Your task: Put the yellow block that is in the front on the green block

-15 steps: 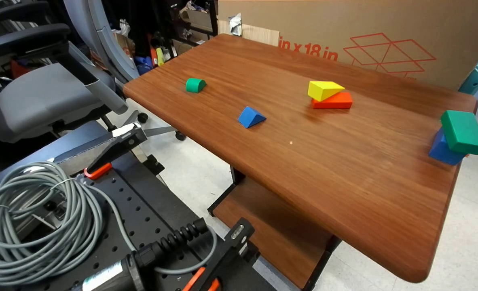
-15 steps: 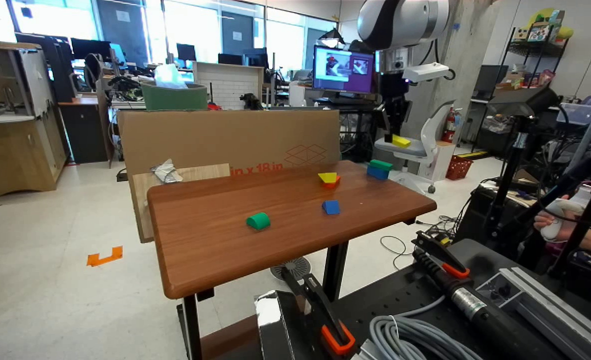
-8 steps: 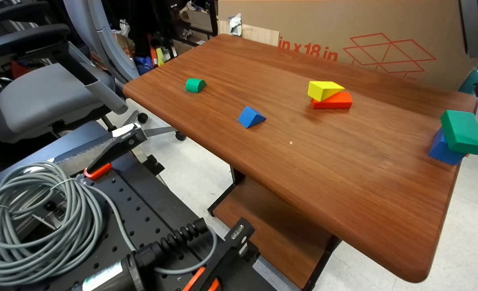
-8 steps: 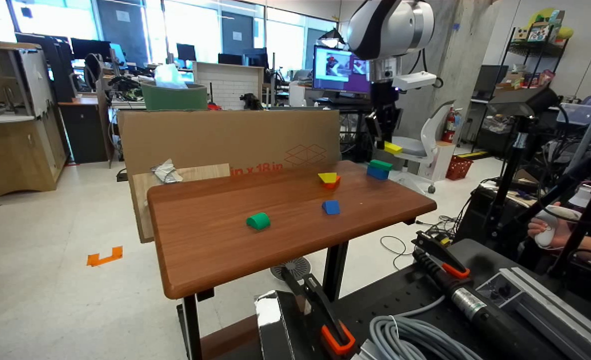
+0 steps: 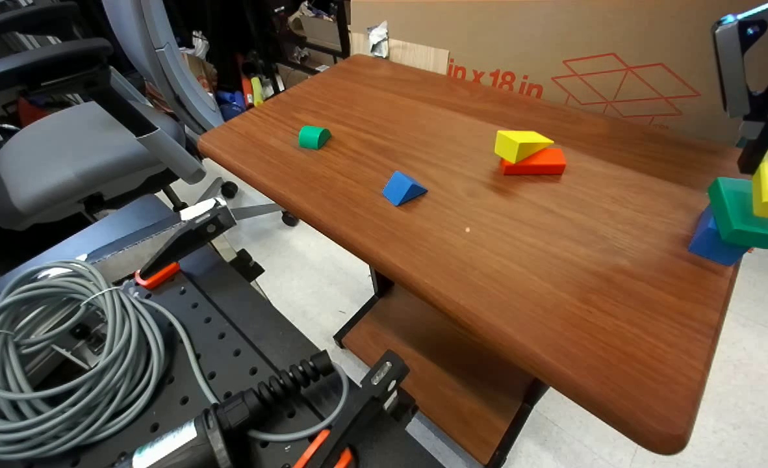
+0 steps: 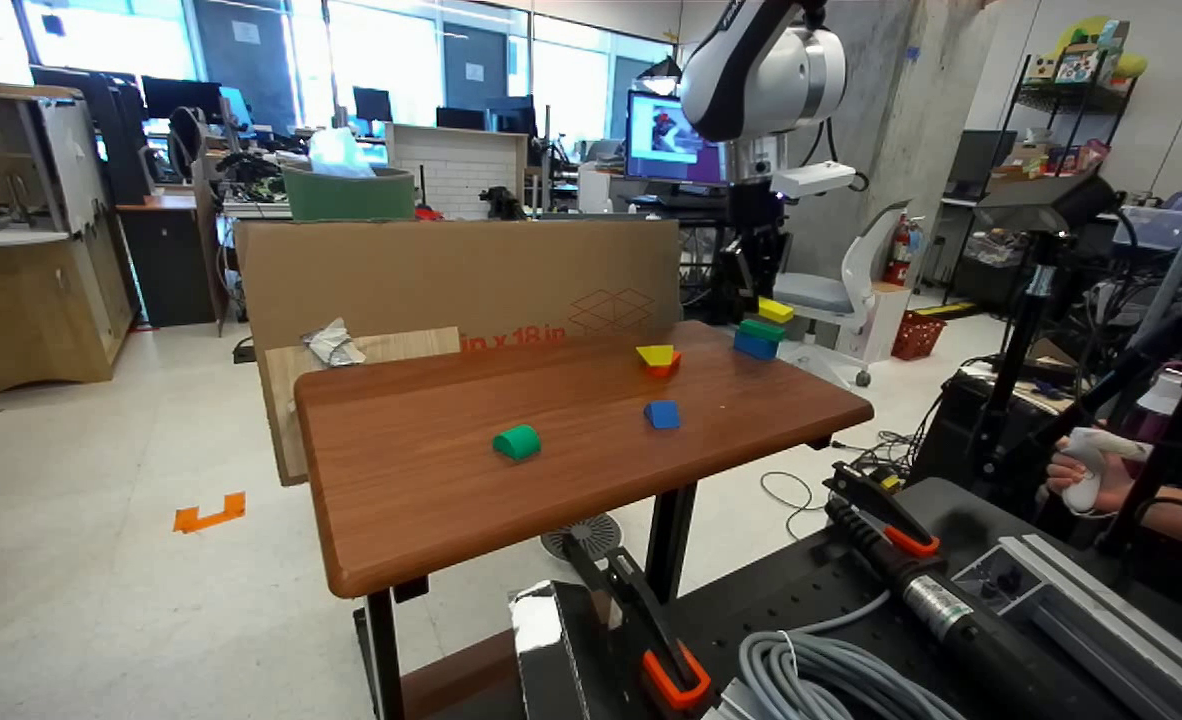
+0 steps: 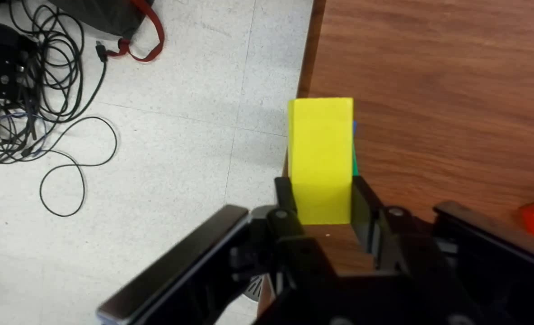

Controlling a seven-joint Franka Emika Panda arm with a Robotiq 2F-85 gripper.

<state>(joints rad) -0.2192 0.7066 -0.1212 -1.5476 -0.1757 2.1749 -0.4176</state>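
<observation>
Jaws: I'm clamped on yellow block point(image 7: 321, 158)
Green block point(image 5: 733, 209): below, contact unclear
Placing: my step, I judge; next align, settle, release

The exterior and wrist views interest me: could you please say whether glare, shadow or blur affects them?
In an exterior view, the windows are washed nearly white; in an exterior view, a soft shadow lies on the tabletop beside the orange block; in the wrist view, the hand looks dark and slightly soft, while the yellow block has clear edges.
</observation>
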